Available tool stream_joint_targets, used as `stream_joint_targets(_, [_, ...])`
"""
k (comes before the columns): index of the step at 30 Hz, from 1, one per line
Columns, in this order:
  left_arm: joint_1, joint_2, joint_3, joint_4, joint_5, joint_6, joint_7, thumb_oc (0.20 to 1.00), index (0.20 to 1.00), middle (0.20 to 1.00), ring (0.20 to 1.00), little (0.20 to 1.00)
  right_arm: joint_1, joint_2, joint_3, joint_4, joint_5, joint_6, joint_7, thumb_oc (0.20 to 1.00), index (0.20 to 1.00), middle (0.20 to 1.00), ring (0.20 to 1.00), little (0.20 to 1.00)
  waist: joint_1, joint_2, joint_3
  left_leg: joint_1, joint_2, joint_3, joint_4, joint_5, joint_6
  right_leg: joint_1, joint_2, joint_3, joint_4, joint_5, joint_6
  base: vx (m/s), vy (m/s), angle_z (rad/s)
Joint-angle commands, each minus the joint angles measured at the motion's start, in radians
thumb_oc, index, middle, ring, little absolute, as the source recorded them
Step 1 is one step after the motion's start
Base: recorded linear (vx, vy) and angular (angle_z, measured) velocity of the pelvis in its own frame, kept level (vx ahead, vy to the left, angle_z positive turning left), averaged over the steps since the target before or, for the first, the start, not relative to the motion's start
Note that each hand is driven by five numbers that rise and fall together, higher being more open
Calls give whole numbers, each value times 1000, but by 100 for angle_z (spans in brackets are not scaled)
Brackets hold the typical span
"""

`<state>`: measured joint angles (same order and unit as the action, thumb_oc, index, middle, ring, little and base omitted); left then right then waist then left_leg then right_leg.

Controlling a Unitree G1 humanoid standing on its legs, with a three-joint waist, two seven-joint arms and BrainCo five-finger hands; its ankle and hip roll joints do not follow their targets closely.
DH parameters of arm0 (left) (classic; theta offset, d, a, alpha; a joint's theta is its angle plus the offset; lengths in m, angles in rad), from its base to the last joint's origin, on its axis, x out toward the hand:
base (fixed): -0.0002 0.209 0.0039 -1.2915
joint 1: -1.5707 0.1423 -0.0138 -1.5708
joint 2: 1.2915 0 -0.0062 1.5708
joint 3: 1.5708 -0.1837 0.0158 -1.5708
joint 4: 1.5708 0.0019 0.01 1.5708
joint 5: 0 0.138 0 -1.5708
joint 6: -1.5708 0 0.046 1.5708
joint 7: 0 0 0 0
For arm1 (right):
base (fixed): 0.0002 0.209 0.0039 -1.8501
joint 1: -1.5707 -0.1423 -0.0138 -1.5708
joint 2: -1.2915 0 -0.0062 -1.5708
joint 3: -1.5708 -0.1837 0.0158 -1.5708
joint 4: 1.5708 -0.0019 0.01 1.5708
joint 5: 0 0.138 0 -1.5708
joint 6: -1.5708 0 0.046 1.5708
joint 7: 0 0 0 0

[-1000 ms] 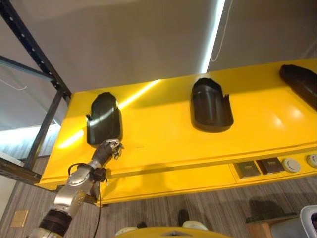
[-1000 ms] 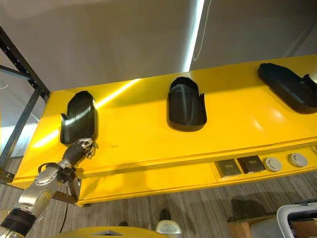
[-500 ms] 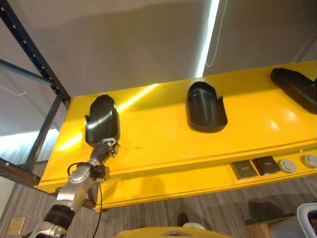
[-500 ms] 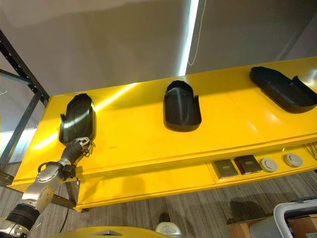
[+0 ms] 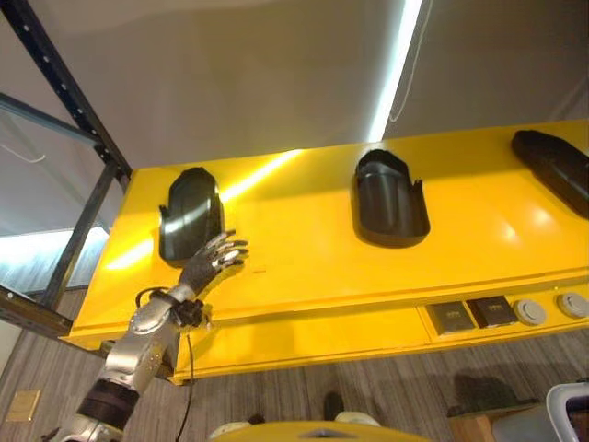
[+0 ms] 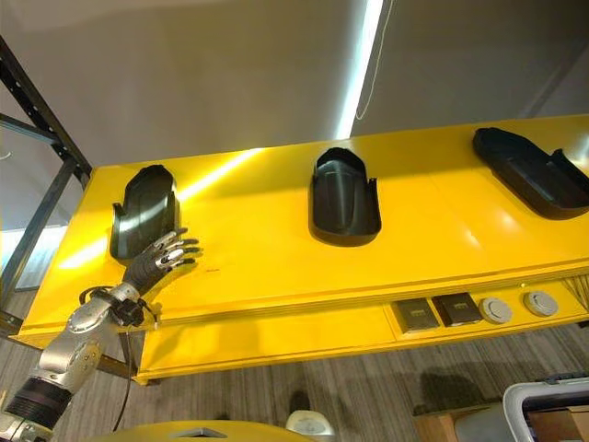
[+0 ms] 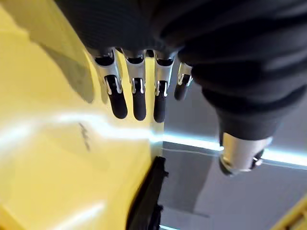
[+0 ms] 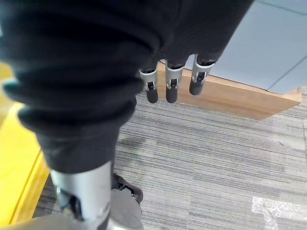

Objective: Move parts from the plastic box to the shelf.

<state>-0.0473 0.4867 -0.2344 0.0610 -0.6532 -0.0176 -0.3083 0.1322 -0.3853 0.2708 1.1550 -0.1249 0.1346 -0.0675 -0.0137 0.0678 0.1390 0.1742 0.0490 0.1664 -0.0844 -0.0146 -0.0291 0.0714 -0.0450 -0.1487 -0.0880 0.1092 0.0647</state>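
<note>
Three black moulded parts lie on the yellow shelf (image 5: 304, 249): one on the left (image 5: 191, 217), one in the middle (image 5: 391, 196), one at the far right (image 6: 532, 171). My left hand (image 5: 208, 267) hovers just in front of the left part's near end, open with fingers spread and holding nothing. In the left wrist view its fingers (image 7: 139, 98) are straight above the yellow surface, with a black part's edge (image 7: 146, 201) past them. My right hand (image 8: 167, 88) hangs over the grey floor, fingers relaxed and empty. A corner of the grey plastic box (image 6: 543, 410) shows at the lower right.
Two dark square plates (image 6: 419, 314) and two round white fittings (image 6: 497, 308) sit on the shelf's lower front ledge. A dark metal rack post (image 5: 78, 120) stands at the left. A wooden board (image 8: 240, 98) lies on the floor near my right hand.
My left hand, curled at the left part's near end before, has opened its fingers and risen a little. The part stays on the shelf. The camera has shifted slightly.
</note>
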Motion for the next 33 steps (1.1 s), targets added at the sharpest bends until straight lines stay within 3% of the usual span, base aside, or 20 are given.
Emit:
stream_joint_targets(1, [-31,42,67,-95,-75,-19,-157,1000,1000,1000,1000,1000,-35,9,24,61,-9,1,1,1000,1000,1000,1000,1000,-5,-16,-9,-80,-8,32,95,-25,6,34,-13,1,47,-112,41,0,0,0])
stream_joint_targets(2, [-30,44,67,-117,-82,-10,-175,1000,1000,1000,1000,1000,-37,10,24,63,-7,0,0,1000,1000,1000,1000,1000,-4,-15,-9,-81,-8,32,95,-25,6,34,-13,1,46,-112,41,0,0,0])
stream_joint_targets(5, [-27,61,40,-232,-120,66,-451,1000,1000,1000,1000,1000,-44,10,20,81,-8,-8,-5,1000,1000,1000,1000,1000,3,-9,-14,-85,-10,26,92,-21,4,33,-15,-2,43,-108,44,-12,6,1])
stream_joint_targets(7, [-30,77,15,-262,-111,61,-534,1000,1000,1000,1000,1000,-52,6,22,88,-11,-10,-2,1000,1000,1000,1000,1000,2,-7,-16,-86,-10,26,90,-19,3,31,-16,-1,41,-106,46,0,0,0])
stream_joint_targets(8, [-35,98,-15,-293,-116,94,-571,1000,1000,1000,1000,1000,-61,1,27,88,-16,-4,4,1000,1000,1000,1000,1000,-1,-6,-19,-86,-11,26,88,-16,1,30,-16,1,39,-105,49,0,0,0])
stream_joint_targets(13, [-76,135,-125,-290,-117,146,-604,1000,1000,1000,1000,1000,-76,-7,54,90,-23,5,14,1000,1000,1000,1000,1000,-13,-2,-30,-82,-12,30,81,-15,4,28,-14,10,34,-102,55,0,0,0])
stream_joint_targets(16, [-99,95,-228,-246,-115,234,-635,1000,1000,1000,1000,1000,-86,-9,83,84,-27,17,24,1000,1000,1000,1000,1000,-28,-4,-38,-79,-14,36,77,-19,9,26,-12,22,32,-102,58,0,0,0])
stream_joint_targets(21, [-120,44,-335,-140,-66,233,-556,1000,1000,1000,1000,1000,-103,-4,114,75,-29,32,24,1000,1000,1000,1000,1000,-45,-11,-39,-78,-13,44,78,-23,12,21,-8,35,36,-102,60,-5,-3,-2])
stream_joint_targets(23, [-103,8,-378,14,2,216,-407,1000,1000,1000,1000,1000,-103,-5,127,67,-17,39,29,1000,1000,1000,1000,1000,-52,-17,-35,-78,-12,47,82,-29,17,16,-5,43,43,-106,60,-37,-13,-6])
stream_joint_targets(27, [-57,-10,-344,107,6,212,-270,1000,1000,1000,1000,1000,-97,-10,118,55,-19,44,35,1000,1000,1000,1000,1000,-45,-18,-32,-80,-14,41,88,-31,19,16,-5,42,45,-108,60,-18,-3,-9])
stream_joint_targets(29, [-10,-26,-299,280,68,132,-93,1000,1000,1000,1000,1000,-86,-6,111,45,-21,42,31,1000,1000,1000,1000,1000,-35,-25,-23,-83,-15,36,100,-39,21,18,-5,39,52,-111,57,-39,-21,-4])
stream_joint_targets(30, [15,-44,-268,379,130,82,-55,1000,1000,1000,1000,1000,-81,1,108,45,-17,39,26,1000,1000,1000,1000,1000,-28,-30,-19,-86,-15,32,103,-41,22,17,-6,35,54,-112,55,-46,-31,4])
stream_joint_targets(32, [34,-54,-250,452,186,47,-80,1000,1000,1000,1000,1000,-82,8,100,49,-18,38,22,1000,1000,1000,1000,1000,-20,-35,-19,-93,-16,30,106,-40,22,11,-7,32,56,-110,53,-40,-24,3])
stream_joint_targets(33, [66,-71,-222,562,315,-9,10,1000,1000,1000,1000,1000,-93,10,97,53,-11,41,24,1000,1000,1000,1000,1000,-10,-38,-12,-94,-14,23,109,-41,21,14,-8,25,58,-114,50,-38,-22,6])
